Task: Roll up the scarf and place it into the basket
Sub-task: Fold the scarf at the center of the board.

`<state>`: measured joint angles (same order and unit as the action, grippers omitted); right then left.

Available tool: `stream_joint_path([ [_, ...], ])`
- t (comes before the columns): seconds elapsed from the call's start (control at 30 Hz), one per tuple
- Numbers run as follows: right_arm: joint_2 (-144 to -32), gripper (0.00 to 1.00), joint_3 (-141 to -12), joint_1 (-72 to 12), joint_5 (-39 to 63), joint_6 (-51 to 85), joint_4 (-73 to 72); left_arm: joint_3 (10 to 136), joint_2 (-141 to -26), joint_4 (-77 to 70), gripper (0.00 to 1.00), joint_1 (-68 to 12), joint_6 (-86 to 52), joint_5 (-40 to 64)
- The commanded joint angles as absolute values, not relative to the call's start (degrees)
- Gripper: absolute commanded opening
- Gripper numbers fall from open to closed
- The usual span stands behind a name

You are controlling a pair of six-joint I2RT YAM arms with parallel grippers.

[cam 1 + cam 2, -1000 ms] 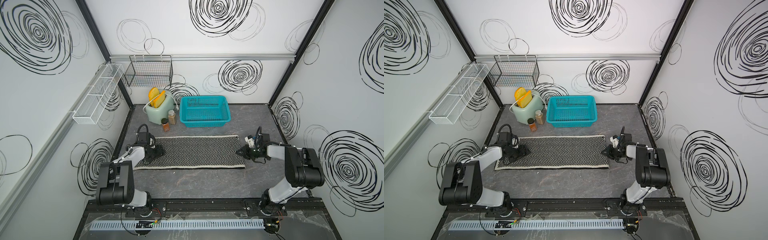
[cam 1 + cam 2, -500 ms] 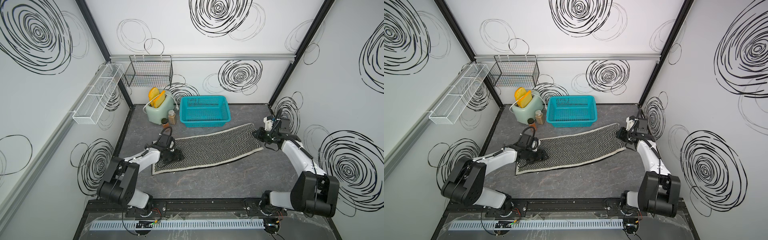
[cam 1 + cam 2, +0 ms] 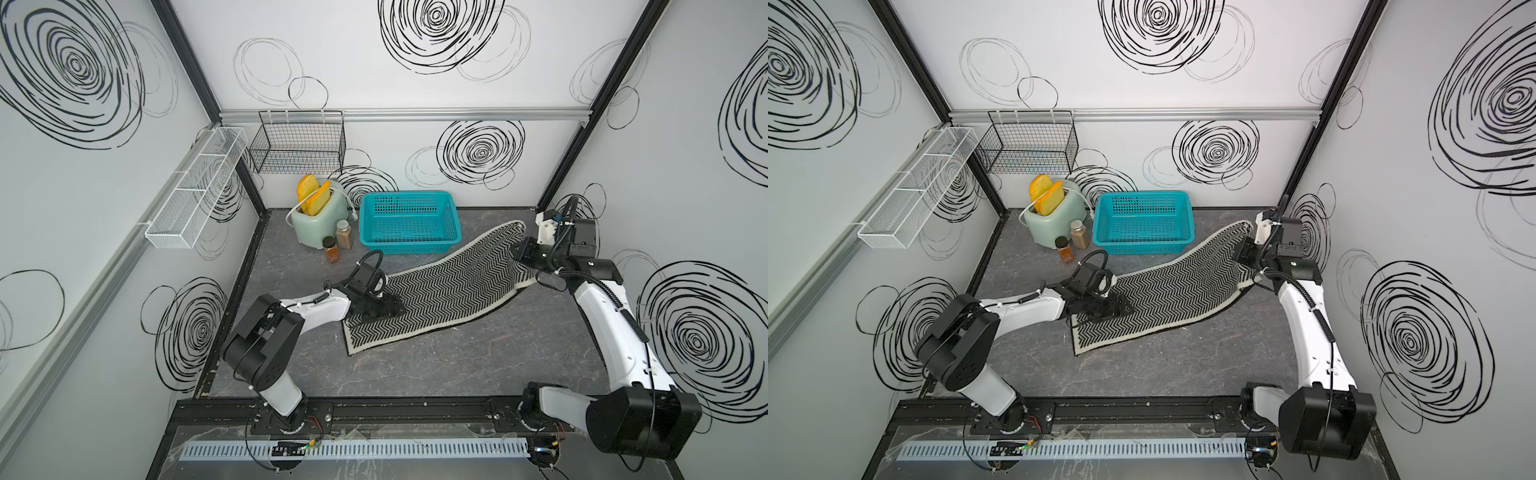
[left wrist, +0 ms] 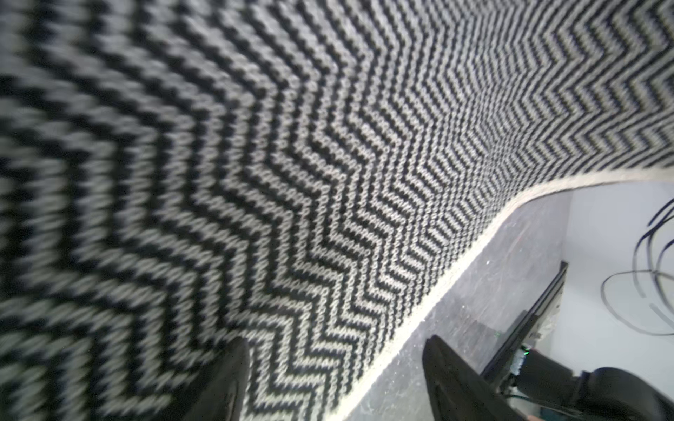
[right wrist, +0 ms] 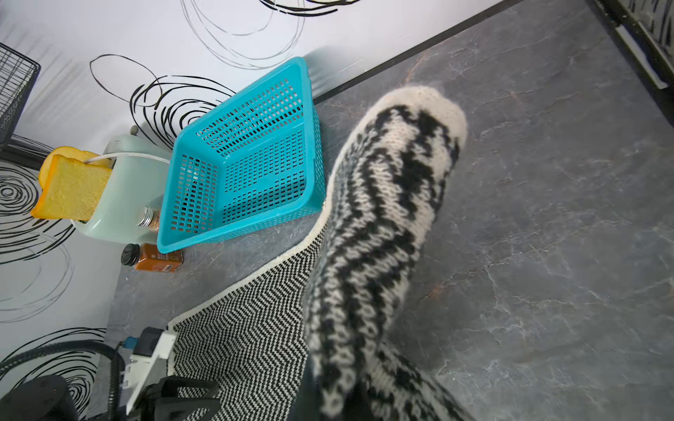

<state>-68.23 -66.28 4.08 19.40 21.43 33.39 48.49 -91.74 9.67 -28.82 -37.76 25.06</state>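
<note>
Right gripper (image 3: 519, 254) clamped on one scarf (image 3: 449, 291) end; left gripper (image 3: 384, 306) spread open over the other.
Both top views: one scarf, chevron face up, lies in front of the one basket (image 3: 409, 246), its held end raised; one toaster (image 3: 320, 226), two bread slices (image 3: 313, 195) and two jars (image 3: 344, 235) stand beside the basket. Left wrist: two fingers (image 4: 233, 379) apart over the scarf's edge. Right wrist: scarf end bunched near the basket.
</note>
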Motion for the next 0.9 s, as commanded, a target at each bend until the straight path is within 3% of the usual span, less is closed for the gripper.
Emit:
stream_joint_path([
  [0.0, -68.27, 0.00, -65.46, 4.39, 17.07, 21.89, 36.46, 48.02, -82.66, 16.48, 0.83, -21.97, -32.08, 26.48],
  [0.2, -68.32, 0.00, -68.97, 3.49, 14.87, 20.75, 38.55, 39.54, -75.17, 24.96, 0.79, -6.48, -22.20, 23.90],
  [0.5, -65.22, 0.00, -69.25, -1.96, 12.32, 22.62, 40.52, 34.32, -80.07, 17.36, 0.72, -3.50, -28.10, 22.49],
  [0.77, -64.69, 0.00, -69.10, -11.73, 11.65, 24.37, 40.23, 32.35, -81.40, 12.87, 0.36, -6.05, -30.88, 23.64],
  [0.87, -65.21, 0.00, -68.77, -16.53, 11.49, 25.41, 38.78, 32.45, -82.65, 11.38, 0.31, -7.59, -32.08, 23.98],
])
